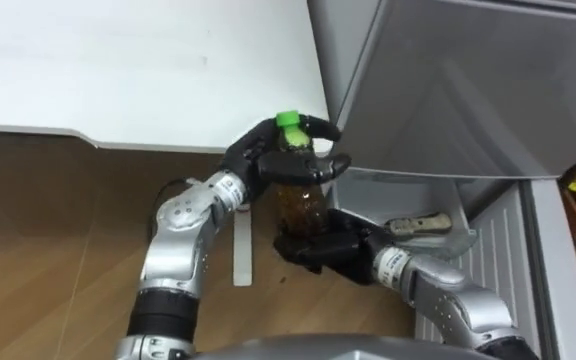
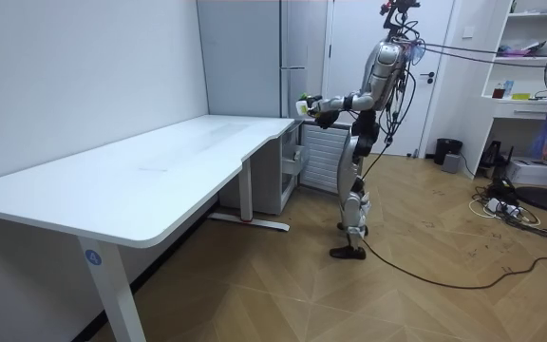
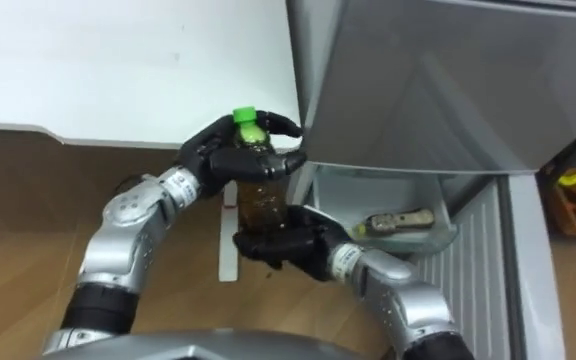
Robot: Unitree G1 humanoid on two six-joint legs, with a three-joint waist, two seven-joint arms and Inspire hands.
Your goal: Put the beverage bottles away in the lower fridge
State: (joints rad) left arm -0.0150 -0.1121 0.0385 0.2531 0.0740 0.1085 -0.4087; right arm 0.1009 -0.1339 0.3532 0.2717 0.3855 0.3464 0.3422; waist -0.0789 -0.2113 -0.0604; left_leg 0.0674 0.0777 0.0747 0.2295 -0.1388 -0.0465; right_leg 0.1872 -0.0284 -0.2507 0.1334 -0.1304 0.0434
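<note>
Two hands carry the bottle: left hand curled round its neck, right hand round its base. Next, I think, lower it right into the fridge drawer.

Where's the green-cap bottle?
The green-capped plastic bottle of brown drink stands upright in the eye views' middle, left hand round its top, right hand round its base, by the open fridge drawer.
</note>
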